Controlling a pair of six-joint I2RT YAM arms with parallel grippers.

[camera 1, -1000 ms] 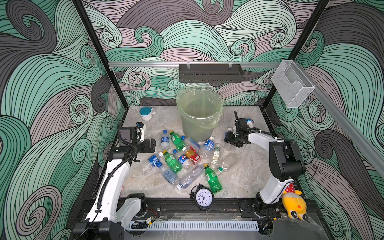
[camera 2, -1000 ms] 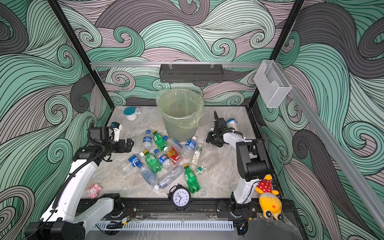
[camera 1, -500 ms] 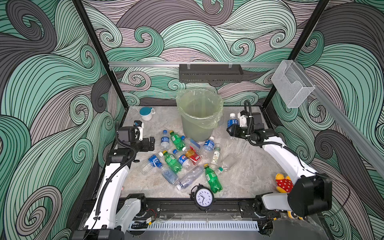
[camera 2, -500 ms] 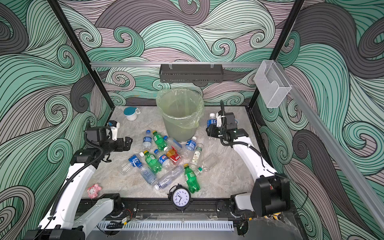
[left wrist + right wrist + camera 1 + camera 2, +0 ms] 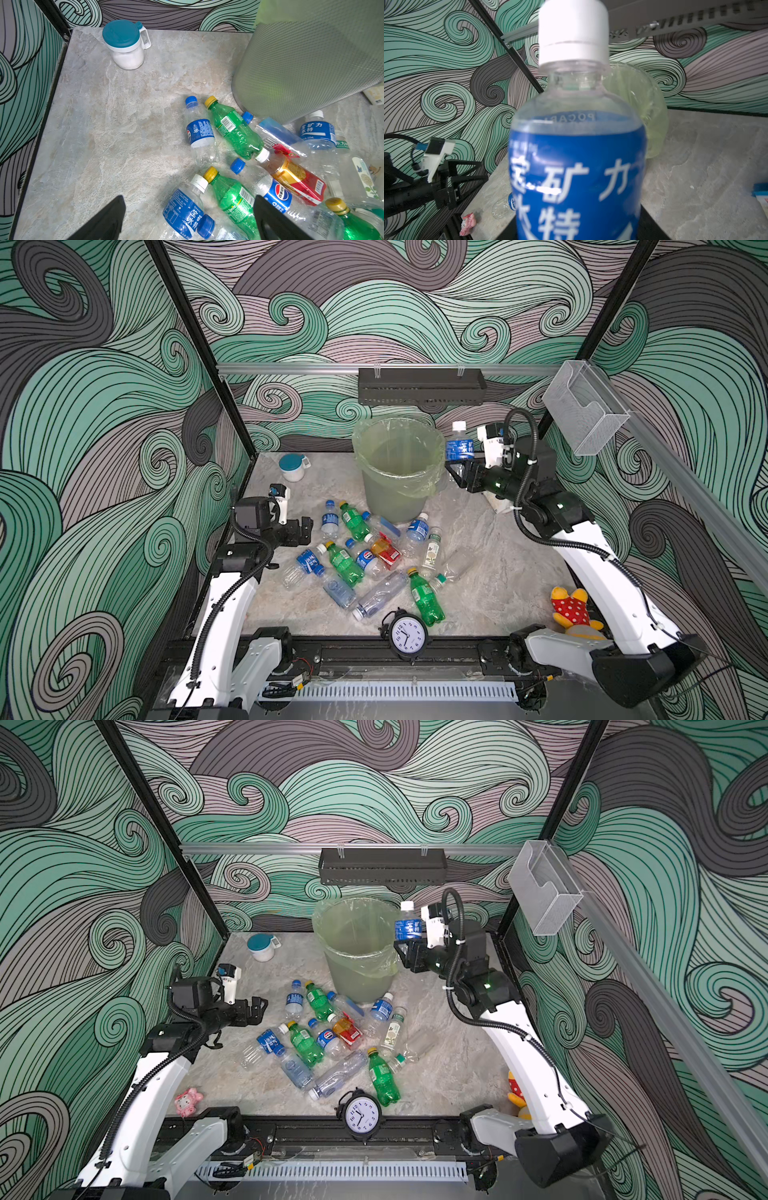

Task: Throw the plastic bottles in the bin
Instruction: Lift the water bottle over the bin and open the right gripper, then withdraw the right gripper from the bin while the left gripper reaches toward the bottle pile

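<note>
Fourteen bottles (image 5: 353, 522), one bin (image 5: 395, 497), one clock (image 5: 407, 635)

Green bottle (image 5: 234, 201) reads Sprite; blue-labelled bottle (image 5: 577, 166), 宝矿力水特.

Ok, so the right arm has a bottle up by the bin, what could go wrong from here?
1. The clear, blue-labelled, white-capped plastic bottle in the right pincer looks beside the rim of the tall round grey bin, not clearly over the opening. Released here, it may fall outside.
2. The loose pale green plastic bag draped over that rim sits close to the pincer and could snag on it.
</note>
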